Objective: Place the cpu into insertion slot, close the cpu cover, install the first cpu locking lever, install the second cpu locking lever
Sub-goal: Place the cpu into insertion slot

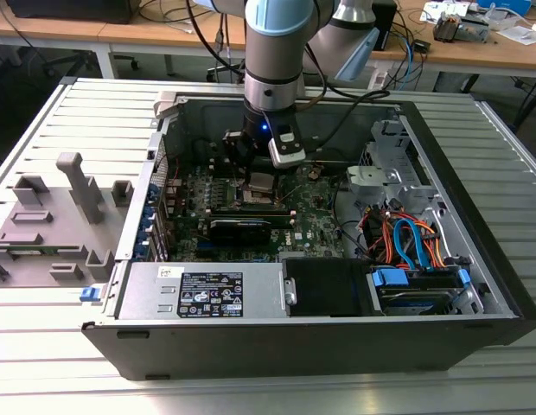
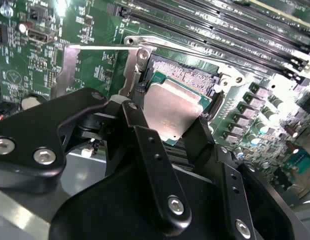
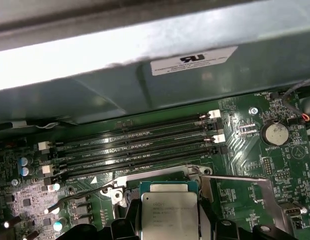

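When assessing progress, treat step 1 as underway, not done: find cpu [image 2: 172, 112] clamped betw. fingers [image 2: 145, 145] of gripper [image 2: 170, 125], narrowed onto two opposite edges, directly over insertion slot [image 2: 187, 75] on motherboard [image 2: 95, 30] inside pc case [image 1: 337, 346]. Cannot confirm from either wrist view whether seated or just above contacts. Judge cpu cover [image 2: 70, 70] as swung up beside slot, not closed; count first lever [image 2: 105, 48] and second lever [image 3: 77, 197] as not installed. Read orientation as metal top up, approx. level w/ board. Expect no long axis (square part); take edges as approx. parallel w/ slot rim.
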{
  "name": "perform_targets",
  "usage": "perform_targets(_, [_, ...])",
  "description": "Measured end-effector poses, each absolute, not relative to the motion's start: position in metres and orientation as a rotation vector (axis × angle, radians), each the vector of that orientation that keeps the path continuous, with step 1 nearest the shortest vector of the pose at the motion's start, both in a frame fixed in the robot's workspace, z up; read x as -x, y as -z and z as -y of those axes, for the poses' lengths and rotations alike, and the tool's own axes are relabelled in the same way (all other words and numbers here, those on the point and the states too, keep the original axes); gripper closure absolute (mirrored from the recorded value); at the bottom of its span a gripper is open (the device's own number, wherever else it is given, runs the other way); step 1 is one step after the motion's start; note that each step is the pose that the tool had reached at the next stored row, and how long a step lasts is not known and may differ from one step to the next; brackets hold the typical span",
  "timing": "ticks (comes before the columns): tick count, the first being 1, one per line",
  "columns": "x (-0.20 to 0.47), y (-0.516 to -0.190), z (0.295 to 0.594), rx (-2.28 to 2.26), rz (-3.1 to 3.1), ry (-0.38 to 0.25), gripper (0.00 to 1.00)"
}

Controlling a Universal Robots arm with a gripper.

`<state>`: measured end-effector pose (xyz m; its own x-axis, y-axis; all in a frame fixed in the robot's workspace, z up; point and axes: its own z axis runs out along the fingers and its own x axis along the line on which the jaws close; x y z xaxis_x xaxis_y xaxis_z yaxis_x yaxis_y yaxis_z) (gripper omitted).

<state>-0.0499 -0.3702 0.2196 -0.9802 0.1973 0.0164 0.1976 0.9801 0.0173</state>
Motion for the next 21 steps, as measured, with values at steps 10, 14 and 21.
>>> perform_targets(10, [0.0498,-0.2195,0.3702,0.458,3.094,0.025,0.45])
perform_targets(14, [0.0498,-0.2195,0.3702,0.481,3.091,0.024,0.45])
perform_targets(21, [0.0498,-0.2195,0.3702,0.528,3.084,0.022,0.45])
